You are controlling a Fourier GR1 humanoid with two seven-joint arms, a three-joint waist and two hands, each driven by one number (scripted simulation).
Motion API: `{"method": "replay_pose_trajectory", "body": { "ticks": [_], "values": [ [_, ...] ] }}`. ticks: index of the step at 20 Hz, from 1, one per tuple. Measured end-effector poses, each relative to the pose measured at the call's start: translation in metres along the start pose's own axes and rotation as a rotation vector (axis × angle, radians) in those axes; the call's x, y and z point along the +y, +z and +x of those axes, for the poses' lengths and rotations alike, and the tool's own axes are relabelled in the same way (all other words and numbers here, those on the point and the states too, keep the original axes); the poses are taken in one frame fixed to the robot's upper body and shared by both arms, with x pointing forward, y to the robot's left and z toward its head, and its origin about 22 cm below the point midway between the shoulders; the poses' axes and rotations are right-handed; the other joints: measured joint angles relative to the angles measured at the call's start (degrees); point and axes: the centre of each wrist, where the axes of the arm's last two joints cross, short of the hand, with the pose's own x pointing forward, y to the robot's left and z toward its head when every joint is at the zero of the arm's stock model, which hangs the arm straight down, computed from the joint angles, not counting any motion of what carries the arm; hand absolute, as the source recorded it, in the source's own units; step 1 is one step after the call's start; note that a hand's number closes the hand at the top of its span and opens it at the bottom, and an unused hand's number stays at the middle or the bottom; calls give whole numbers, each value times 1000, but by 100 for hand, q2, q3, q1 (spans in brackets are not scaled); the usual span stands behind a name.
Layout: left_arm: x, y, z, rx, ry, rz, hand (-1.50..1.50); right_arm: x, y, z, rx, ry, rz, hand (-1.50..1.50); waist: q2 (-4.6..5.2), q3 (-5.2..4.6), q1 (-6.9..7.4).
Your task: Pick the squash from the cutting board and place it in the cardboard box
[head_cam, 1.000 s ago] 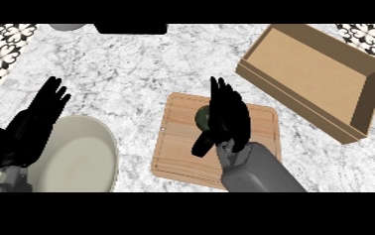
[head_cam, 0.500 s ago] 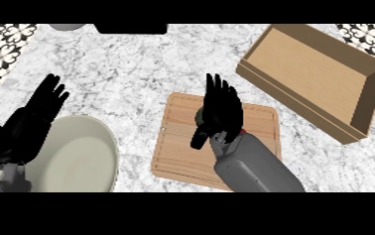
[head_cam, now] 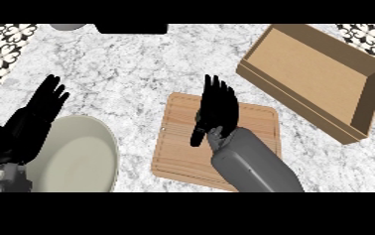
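Over the middle of the cutting board [head_cam: 256,125] hovers the right hand [head_cam: 218,111], its fingers straight, held close together and pointing toward the board's far edge, its thumb sticking out toward the board's left side. Its grey forearm [head_cam: 253,164] crosses the board's near edge and covers the near right corner. Only a sliver of the squash can be made out at the hand's left edge: the hand hides the part of the board beneath it, and I cannot tell whether the palm touches anything there. Beyond the board's far right corner, close to it but apart, lies the cardboard box [head_cam: 307,75], open side up and set at a slant to the board. Left of the board, near its left edge, sits a pale round plate [head_cam: 81,154] on the marbled tabletop [head_cam: 124,75]. Farther left of the board, over the plate's outer rim, rests the left hand [head_cam: 36,115], open, fingers straight and slightly spread. Well beyond the board's far edge, a black object [head_cam: 132,28] is cut off by the view.
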Motion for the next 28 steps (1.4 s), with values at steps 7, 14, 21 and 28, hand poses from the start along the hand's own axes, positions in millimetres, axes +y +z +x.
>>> {"method": "replay_pose_trajectory", "body": {
  "ticks": [7,14,21,28],
  "values": [
    [-3,0,4,-4,5,-3,0,8,-10,0,36,24,14,-150,1,0,10],
    [-8,-1,8,-3,6,-5,0,20,-23,-7,74,42,45,-150,3,1,6],
    [-6,5,1,-7,8,-2,0,32,-28,-7,92,62,91,-150,6,0,26],
    [-10,3,6,2,3,3,0,38,-32,-12,107,66,97,-150,1,1,-2]
  ]
}}
